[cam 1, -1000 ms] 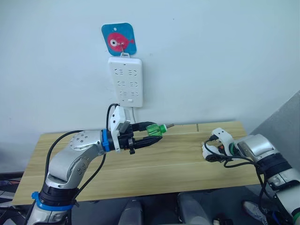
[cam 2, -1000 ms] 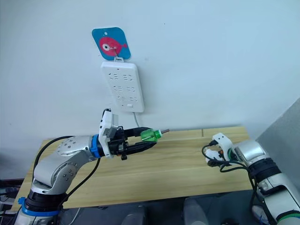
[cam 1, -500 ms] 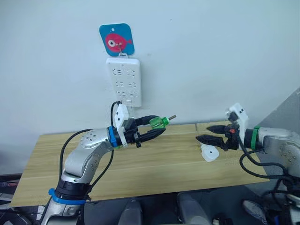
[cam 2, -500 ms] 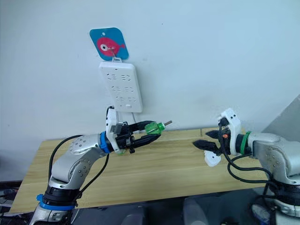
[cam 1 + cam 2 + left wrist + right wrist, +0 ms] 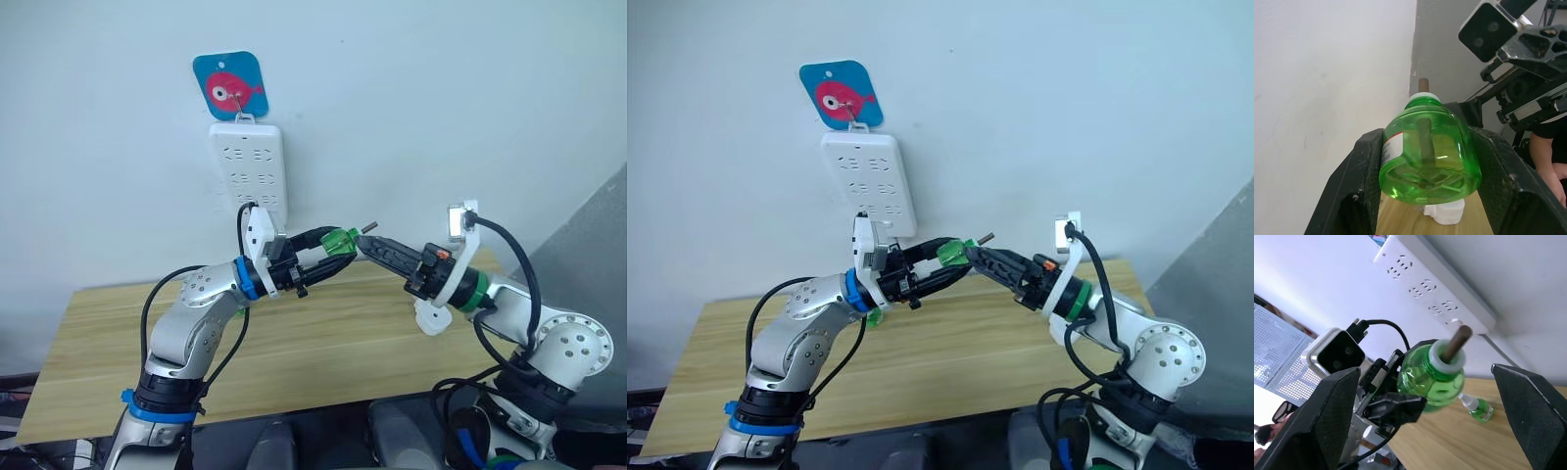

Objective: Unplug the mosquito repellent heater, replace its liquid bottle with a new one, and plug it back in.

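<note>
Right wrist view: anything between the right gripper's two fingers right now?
Yes. In the right wrist view, the green bottle held by the left gripper sits between the open right gripper's fingers, wick pointing at the camera, untouched. Behind it hangs the power strip.

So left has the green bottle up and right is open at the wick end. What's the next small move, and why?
Probably ease the right gripper slightly forward and close on the green bottle near its neck. Its fingers stand open either side of the wick, touching nothing, while the left gripper clamps the bottle's body, wick end pointing at the right gripper.
</note>
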{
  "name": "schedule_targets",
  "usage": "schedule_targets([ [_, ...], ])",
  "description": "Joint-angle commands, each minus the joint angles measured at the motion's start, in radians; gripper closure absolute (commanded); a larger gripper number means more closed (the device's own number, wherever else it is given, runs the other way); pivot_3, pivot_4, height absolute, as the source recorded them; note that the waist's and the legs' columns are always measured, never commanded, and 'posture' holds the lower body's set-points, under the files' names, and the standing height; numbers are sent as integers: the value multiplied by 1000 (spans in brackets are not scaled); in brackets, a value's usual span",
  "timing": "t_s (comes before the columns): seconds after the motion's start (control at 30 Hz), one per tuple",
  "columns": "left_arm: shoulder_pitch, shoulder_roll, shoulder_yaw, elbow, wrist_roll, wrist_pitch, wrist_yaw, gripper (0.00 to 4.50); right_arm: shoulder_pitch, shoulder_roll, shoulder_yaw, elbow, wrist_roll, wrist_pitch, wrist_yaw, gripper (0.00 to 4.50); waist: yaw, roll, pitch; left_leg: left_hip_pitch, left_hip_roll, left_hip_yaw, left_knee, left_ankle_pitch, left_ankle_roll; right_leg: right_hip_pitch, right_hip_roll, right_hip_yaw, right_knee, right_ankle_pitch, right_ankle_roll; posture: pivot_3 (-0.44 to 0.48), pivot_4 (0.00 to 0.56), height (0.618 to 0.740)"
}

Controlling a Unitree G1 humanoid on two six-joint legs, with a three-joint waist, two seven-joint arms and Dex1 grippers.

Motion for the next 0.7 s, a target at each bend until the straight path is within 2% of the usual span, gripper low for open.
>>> schedule_targets([
  [0.03,-4,-3,5,-41,4,-27,8,2258,-2,12,2,16,121,-25,-102,0,-4,0,0,0,0,0,0,0,0,0,0,0,0,0,0,-157,130,740],
  [0.2,0,-5,6,-52,5,-28,17,2258,30,-16,75,58,258,-125,-234,0,-8,1,0,0,0,0,-1,0,0,0,0,0,0,0,0,-153,127,740],
  [0.37,6,-5,5,-61,5,-29,18,2258,69,-93,177,90,407,-268,-353,0,-10,1,0,0,0,0,0,0,0,0,0,0,0,0,0,-152,125,740],
  [0.7,5,-5,-1,-67,8,-40,17,2258,130,-261,366,101,589,-509,-464,0,-8,1,-1,0,0,0,0,0,0,0,1,1,0,0,0,-150,120,740],
])
